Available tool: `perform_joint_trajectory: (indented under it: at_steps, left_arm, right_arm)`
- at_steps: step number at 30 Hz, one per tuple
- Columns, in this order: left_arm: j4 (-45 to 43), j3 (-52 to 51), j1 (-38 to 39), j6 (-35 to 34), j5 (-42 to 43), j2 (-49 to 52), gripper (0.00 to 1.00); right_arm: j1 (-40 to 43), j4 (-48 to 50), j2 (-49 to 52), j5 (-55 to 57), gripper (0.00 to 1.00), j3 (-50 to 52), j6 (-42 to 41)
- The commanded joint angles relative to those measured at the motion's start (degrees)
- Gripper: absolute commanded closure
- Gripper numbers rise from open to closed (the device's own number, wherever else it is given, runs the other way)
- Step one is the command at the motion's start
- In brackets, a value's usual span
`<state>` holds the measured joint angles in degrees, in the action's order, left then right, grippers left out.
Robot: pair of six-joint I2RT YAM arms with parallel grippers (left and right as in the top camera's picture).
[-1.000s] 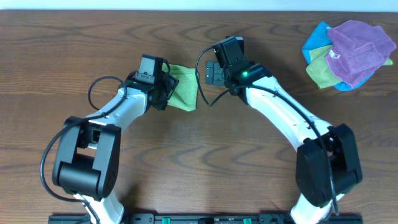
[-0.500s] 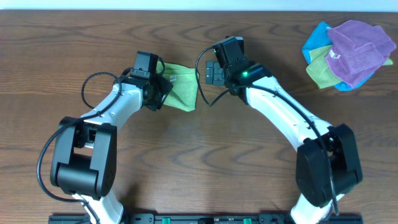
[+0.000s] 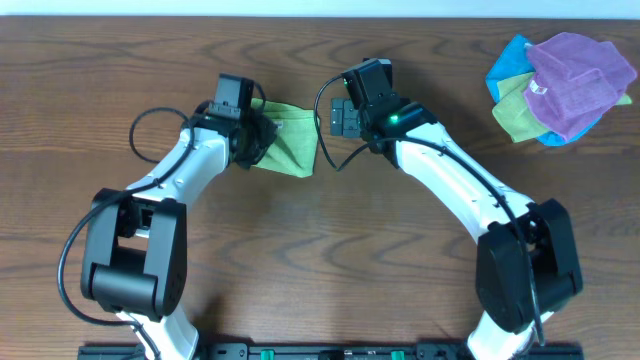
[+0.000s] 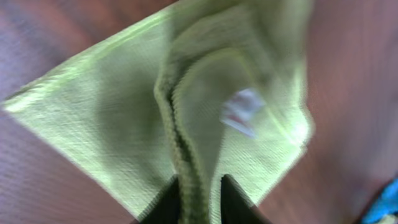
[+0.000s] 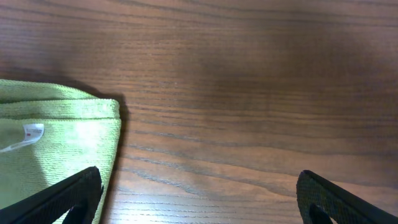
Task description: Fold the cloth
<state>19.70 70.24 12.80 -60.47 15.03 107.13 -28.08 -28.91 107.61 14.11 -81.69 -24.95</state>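
Clamped at far left by the left gripper [image 3: 260, 138]: a raised ridge of the lime-green, folded microfibre cloth [image 3: 292, 142], pinched tight between both dark fingers [image 4: 231, 198] with nothing between them but fabric. Spread flat on the brown wooden table [image 3: 330, 260] ahead of those jaws, reaching rightward to just short of the right gripper [image 3: 335, 118]. Held wide apart there, well above bare wood, gripping nothing; beside the left-hand finger in that wrist view, only the cloth's rounded corner, near but not touching. Farther right, well apart from both sets of jaws, heaped as a loose pile of blue, green and purple cloths [image 3: 560, 85]. From overhead, hard to make out the pinch beneath the left wrist body; from the left wrist, plain to see, along with a small white label [image 4: 239, 112] just beyond the ridge. From the right wrist, the same label on the top layer, plus two stacked edges along the cloth's far side
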Motion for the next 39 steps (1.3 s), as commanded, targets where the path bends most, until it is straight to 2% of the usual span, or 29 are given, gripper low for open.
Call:
perform_joint_trajectory:
  at_steps: [1, 5, 12, 18, 31, 39]
  left_arm:
    - [0.7, 3.6, -0.2, 3.4, -0.2, -1.2, 0.94]
    - [1.9, 3.9, -0.2, 4.8, -0.4, -1.2, 0.94]
    - [3.9, 3.9, -0.2, 13.9, -0.9, -1.2, 0.94]
    - [4.0, 4.5, -0.2, 14.7, 0.0, -1.2, 0.94]
    - [8.0, 12.9, -0.2, 23.3, -0.6, -1.2, 0.94]
    - [14.9, 12.8, 0.0, 26.3, -6.4, -1.1, 0.94]
  right_arm:
    - [0.3, 0.0, -0.9, 0.5, 0.01, -0.8, 0.8]
    - [0.3, 0.0, -0.9, 0.5, 0.01, -0.8, 0.8]
    - [0.3, 0.0, -0.9, 0.5, 0.01, -0.8, 0.8]
    - [0.3, 0.0, -0.9, 0.5, 0.01, -0.8, 0.8]
    - [0.3, 0.0, -0.9, 0.4, 0.01, -0.8, 0.8]
    - [0.3, 0.0, -0.9, 0.5, 0.01, -0.8, 0.8]
